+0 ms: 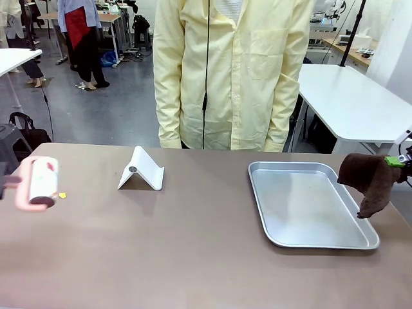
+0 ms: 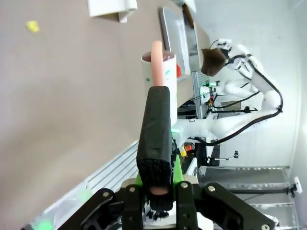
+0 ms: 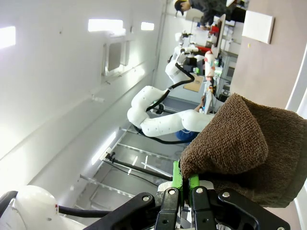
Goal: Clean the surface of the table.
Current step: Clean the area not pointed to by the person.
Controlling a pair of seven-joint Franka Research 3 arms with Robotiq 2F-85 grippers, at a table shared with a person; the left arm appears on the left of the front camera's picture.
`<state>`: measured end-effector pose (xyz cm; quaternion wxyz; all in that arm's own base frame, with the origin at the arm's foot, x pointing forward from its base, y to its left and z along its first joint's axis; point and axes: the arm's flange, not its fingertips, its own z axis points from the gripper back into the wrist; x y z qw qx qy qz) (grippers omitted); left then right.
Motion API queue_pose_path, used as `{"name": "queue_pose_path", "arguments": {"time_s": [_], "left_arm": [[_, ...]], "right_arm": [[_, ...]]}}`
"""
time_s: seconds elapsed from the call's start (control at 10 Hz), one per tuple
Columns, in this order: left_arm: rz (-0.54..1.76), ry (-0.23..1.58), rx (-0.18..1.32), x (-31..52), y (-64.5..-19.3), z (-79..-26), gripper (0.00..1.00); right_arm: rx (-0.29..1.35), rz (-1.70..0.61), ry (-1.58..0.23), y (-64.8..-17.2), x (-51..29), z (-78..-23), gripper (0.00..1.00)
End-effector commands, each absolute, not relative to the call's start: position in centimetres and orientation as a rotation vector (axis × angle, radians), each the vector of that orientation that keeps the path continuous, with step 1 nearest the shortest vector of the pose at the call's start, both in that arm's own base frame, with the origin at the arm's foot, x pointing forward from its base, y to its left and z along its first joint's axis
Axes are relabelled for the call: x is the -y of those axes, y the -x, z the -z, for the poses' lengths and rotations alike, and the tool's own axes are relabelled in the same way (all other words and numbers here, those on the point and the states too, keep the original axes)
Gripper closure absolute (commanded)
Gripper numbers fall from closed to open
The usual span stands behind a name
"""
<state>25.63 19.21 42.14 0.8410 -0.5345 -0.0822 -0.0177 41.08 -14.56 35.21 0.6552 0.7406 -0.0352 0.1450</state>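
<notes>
We hold a lint roller (image 1: 38,183) in the left gripper (image 2: 158,189), whose jaws are clamped on the roller's dark handle (image 2: 156,129). The right gripper (image 3: 184,181) is closed on a brown cloth (image 1: 370,181). The table (image 1: 193,257) spreads under both tools across the whole front view. The roller does not touch it yet.

Our main worry is the roller. We grip it far back on the handle, so pressing down hard could twist it in the jaws or make the drum skid instead of rolling. A yellow scrap (image 1: 62,195) lies on the table, well away from the raised drum, and a careless pass may flick it off the near edge rather than pick it up. The cloth hangs loose, with its lower end close to the right rim of the tray (image 1: 309,206). If we drag it low, it could snag that rim and shove the tray.

A white stand (image 1: 141,170) sits between the roller and the tray, right in the path of any long sweep. It looks light enough to tip or slide. A person (image 1: 232,71) stands at the far edge, so we should keep our strokes short of that side.
</notes>
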Motion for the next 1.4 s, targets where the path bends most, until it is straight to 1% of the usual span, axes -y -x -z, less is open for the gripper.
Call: {"name": "queue_pose_path", "arguments": {"time_s": [0.0, 0.1, 0.2, 0.3, 0.4, 0.9, 1.0, 1.2, 1.3], "left_arm": [[0.015, 1.176, 0.216, -23.1, -23.6, -41.0, 0.78], [-0.053, 1.218, 0.254, -24.7, -22.8, -40.1, 0.78], [-0.058, 1.250, 0.257, -25.4, -22.6, -39.4, 0.78], [-0.086, 1.270, 0.220, -25.6, -22.9, -39.2, 0.78], [-0.070, 1.193, 0.231, -24.5, -21.6, -39.6, 0.78], [-0.070, 1.193, 0.231, -24.5, -21.6, -39.6, 0.78], [-0.069, 1.197, 0.226, -24.8, -22.0, -39.7, 0.78], [-0.135, 1.151, 0.223, -24.6, -25.6, -39.3, 0.78], [-0.240, 1.098, 0.286, -24.5, -27.9, -39.2, 0.78]], "right_arm": [[0.074, -0.314, -1.692, -41.4, 14.6, -35.8, 0.94], [0.074, -0.314, -1.692, -41.4, 14.6, -35.8, 0.94], [0.074, -0.314, -1.692, -41.4, 14.6, -35.8, 0.94], [0.074, -0.314, -1.692, -41.4, 14.6, -35.8, 0.94], [0.074, -0.314, -1.692, -41.4, 14.6, -35.8, 0.94], [0.074, -0.314, -1.692, -41.4, 14.6, -35.8, 0.94], [0.074, -0.314, -1.692, -41.4, 14.6, -35.8, 0.94], [0.074, -0.314, -1.692, -41.4, 14.6, -35.8, 0.94], [0.074, -0.314, -1.692, -41.4, 14.6, -35.8, 0.94]]}}
